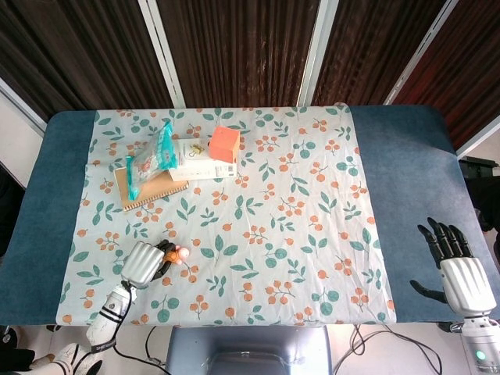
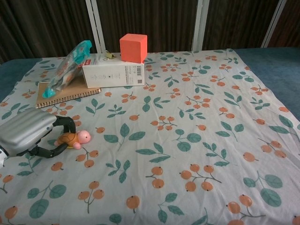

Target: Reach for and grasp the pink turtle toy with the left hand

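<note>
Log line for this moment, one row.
left robot hand: fingers curled around pink turtle toy, on tablecloth | right robot hand: open, idle | grasp: not confirmed

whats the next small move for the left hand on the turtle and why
Probably close the fingers a little further. In the chest view the left hand has its dark fingers curled around the pink turtle toy, which sits on the cloth with its head poking out, so the hold doesn't look firm yet.

The left hand (image 2: 29, 133) partly hides the pink turtle toy (image 2: 75, 139).
</note>
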{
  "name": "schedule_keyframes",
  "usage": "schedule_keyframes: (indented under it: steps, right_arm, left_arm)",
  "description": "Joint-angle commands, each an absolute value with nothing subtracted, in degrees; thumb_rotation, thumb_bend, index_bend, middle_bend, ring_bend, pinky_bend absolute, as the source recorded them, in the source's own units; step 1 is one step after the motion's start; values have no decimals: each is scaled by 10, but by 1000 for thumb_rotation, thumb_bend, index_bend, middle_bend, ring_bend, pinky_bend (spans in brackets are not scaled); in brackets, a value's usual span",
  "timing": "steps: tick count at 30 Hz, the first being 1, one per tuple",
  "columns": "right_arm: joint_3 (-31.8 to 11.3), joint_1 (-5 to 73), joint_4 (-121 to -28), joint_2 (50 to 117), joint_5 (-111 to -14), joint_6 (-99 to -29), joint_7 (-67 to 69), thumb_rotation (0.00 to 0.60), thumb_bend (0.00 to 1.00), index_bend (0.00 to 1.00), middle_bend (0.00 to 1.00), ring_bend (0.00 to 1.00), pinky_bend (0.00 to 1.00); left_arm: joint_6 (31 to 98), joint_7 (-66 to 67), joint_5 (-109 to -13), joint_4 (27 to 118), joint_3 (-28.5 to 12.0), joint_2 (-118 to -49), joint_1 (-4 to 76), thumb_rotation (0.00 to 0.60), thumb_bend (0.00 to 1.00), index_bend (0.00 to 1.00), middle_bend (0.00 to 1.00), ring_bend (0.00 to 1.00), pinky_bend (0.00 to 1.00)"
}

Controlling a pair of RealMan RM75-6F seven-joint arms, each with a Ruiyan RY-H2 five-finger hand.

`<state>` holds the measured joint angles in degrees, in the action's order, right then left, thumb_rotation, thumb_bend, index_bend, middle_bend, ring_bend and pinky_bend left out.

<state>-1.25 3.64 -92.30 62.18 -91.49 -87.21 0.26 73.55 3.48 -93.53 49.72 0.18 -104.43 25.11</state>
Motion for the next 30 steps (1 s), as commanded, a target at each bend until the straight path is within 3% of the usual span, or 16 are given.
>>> schedule_keyframes:
  steps: [1, 4, 9, 18, 24, 30]
  right_arm:
    - [-14, 35, -924, 621, -915, -876, 4, 600, 188, 0, 0, 0, 0]
    - [-14, 34, -923, 621, -916, -877, 5, 600, 188, 0, 0, 0, 0]
    - [-14, 35, -925, 620, -910, -872, 4, 600, 188, 0, 0, 0, 0]
    - [-15, 33, -927, 618, -910, -875, 4, 600, 188, 0, 0, 0, 0]
    - [-16, 33, -926, 618, -910, -874, 5, 600, 188, 0, 0, 0, 0]
    - [-16, 32, -927, 617, -910, -876, 5, 600, 188, 0, 0, 0, 0]
  left_arm:
    - [724, 29, -929, 519, 6, -1030, 254, 600, 411, 206, 262, 913, 1000]
    - [726, 30, -930, 528, 8, -1025, 255, 600, 406, 147, 185, 913, 1000]
    - [726, 27, -928, 546, 11, -1018, 253, 600, 402, 174, 181, 914, 1000]
    - [727, 32, -923, 537, 9, -1021, 253, 600, 403, 376, 339, 914, 1000]
    - [745, 33, -927, 518, 6, -1034, 252, 600, 409, 614, 655, 936, 1000]
    - [778, 30, -925, 483, -5, -1063, 246, 600, 497, 822, 858, 959, 1000]
